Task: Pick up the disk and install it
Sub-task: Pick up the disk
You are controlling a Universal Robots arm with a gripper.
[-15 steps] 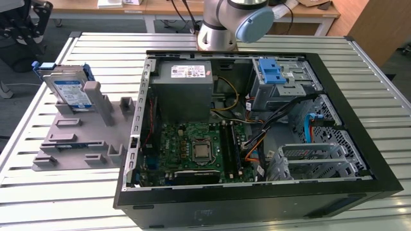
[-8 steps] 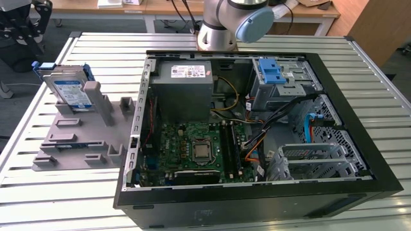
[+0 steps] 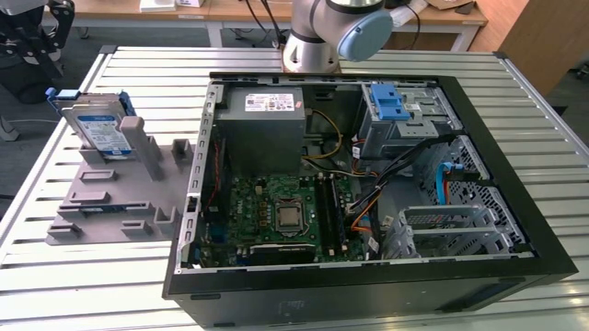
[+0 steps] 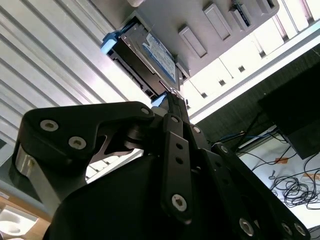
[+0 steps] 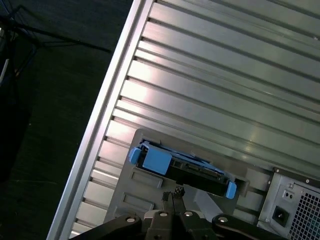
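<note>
Since the black two-fingered tool (image 5: 172, 194) hangs over the disk and clear of it, with its fingertips drawn narrow and nothing between them, I judge the pickup to be at the approach stage. The flat rectangular silver metal disk with its blue-and-white label and bright blue plastic carrier frame (image 5: 182, 167) stands on edge in a slot at the far end of a grey plastic holder block (image 3: 110, 200). That block lies on the slatted aluminium tabletop (image 3: 55, 276), to the exterior view's left of the open black computer case (image 3: 368, 303).

Done well, this step likely calls for the tool to spread wider than the disk's thin edge while it is apart from it. The fingers should line up so that the pads meet the two broad metal faces rather than the blue frame ends, which may flex. Centring between those blue ends should keep the load balanced. A straight path along the slot seems wise, since the holder's grey upright post (image 3: 134, 134) stands just beside the disk and could catch a fingertip.
</note>
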